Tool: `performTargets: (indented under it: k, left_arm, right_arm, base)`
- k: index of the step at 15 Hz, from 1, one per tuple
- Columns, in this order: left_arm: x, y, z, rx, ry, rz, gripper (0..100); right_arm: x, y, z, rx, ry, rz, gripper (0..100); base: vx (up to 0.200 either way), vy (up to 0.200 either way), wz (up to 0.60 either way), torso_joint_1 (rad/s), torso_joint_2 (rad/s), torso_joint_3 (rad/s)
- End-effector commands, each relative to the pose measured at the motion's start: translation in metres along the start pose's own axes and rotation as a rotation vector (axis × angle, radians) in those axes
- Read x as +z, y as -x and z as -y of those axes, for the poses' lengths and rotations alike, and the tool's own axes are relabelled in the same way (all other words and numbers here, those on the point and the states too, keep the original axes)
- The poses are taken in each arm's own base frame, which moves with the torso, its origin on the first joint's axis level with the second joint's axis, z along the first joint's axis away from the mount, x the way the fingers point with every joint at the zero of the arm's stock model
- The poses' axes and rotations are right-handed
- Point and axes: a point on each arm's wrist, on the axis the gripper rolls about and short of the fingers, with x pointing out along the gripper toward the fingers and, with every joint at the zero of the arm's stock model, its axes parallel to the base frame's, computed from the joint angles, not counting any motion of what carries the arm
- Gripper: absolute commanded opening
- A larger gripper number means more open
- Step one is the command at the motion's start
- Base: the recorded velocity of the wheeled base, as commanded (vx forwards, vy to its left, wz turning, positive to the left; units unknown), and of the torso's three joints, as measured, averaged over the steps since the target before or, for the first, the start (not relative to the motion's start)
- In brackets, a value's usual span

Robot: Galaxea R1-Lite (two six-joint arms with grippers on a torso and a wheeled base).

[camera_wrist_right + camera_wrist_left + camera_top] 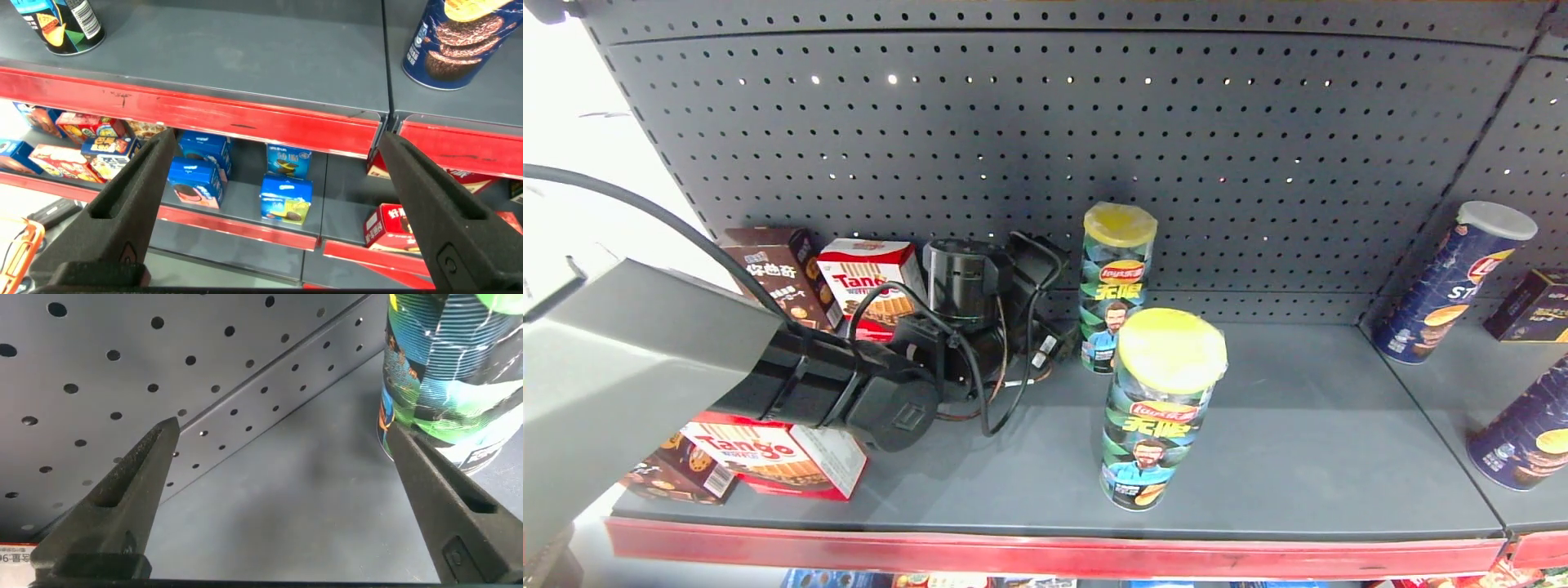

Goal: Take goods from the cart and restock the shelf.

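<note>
Two green chip cans with yellow lids stand on the grey shelf [1307, 441]: one at the back [1117, 286], one nearer the front edge [1164, 408]. My left gripper [1029, 261] reaches deep onto the shelf, just left of the rear can. In the left wrist view it [284, 431] is open and empty, facing the pegboard, with the rear can [449, 367] close beside one finger [445, 498]. My right gripper [276, 140] hangs open and empty in front of the shelf's red front strip [245, 118], to the right of the front green can [69, 24].
Wafer and cookie boxes [866, 282] stand at the shelf's left, more [776, 457] under my left arm. Blue chip cans [1450, 282] fill the adjoining bay on the right. Lower shelves hold blue boxes [286, 196]. Bare shelf lies right of the green cans.
</note>
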Motion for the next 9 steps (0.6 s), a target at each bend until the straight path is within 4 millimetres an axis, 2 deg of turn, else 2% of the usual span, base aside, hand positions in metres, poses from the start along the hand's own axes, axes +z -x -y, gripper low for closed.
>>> performTargets:
  k: [1, 7, 9]
  left_arm:
    - [-0.001, -0.001, 0.000, 0.000, 0.000, -0.001, 100]
    - [-0.001, 0.000, 0.000, 0.000, 0.001, -0.003, 100]
    - [0.005, 0.007, -0.010, 0.022, 0.014, 0.014, 100]
  right_arm:
    - [0.000, 0.000, 0.000, 0.000, 0.001, -0.001, 100]
    - [0.000, 0.000, 0.000, 0.000, 0.001, -0.001, 100]
    - [0.000, 0.000, 0.000, 0.000, 0.001, -0.001, 100]
  base:
    - [0.000, 0.000, 0.00, 0.000, 0.00, 0.000]
    - [0.000, 0.000, 0.00, 0.000, 0.00, 0.000]
    - [0.000, 0.000, 0.00, 0.000, 0.00, 0.000]
